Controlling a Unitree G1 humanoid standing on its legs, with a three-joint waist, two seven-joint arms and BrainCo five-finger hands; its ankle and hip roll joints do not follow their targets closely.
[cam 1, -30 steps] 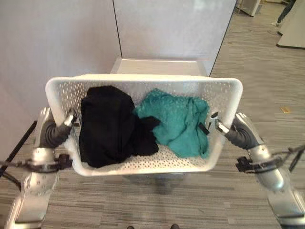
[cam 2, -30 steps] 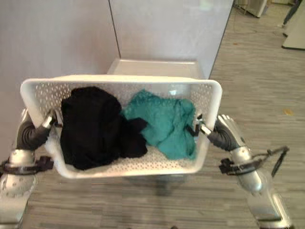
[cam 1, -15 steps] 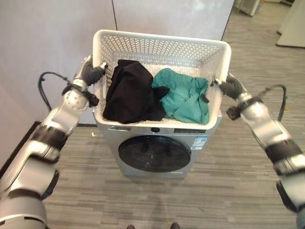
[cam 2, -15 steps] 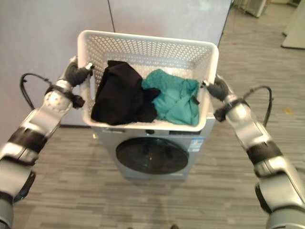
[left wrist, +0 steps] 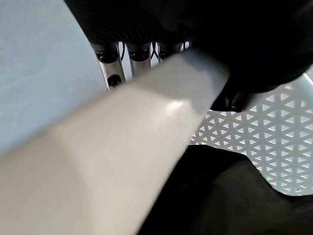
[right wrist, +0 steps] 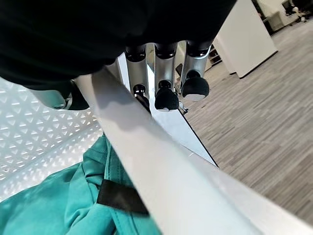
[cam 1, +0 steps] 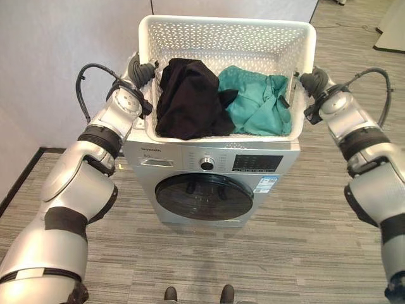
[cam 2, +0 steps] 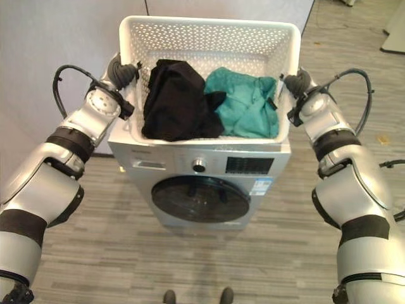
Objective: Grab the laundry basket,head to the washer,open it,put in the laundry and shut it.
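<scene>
Two hands grip the basket (cam 1: 224,31) at opposite rims. Left hand (cam 1: 140,68) has fingers curled over the left rim; right hand (cam 1: 311,81) is curled over the right rim likewise. Basket is held tilted above the washer (cam 1: 209,174), holding a black garment (cam 1: 190,98) on the left and a teal garment (cam 1: 256,107) on the right. Half a second earlier the basket was nearer the washer's front edge; washer door (cam 1: 204,196) remains closed.

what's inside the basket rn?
Inside the white laundry basket, which the left hand and right hand grip by its rims, a black garment lies beside a teal garment. Anything beneath the clothes is covered.
</scene>
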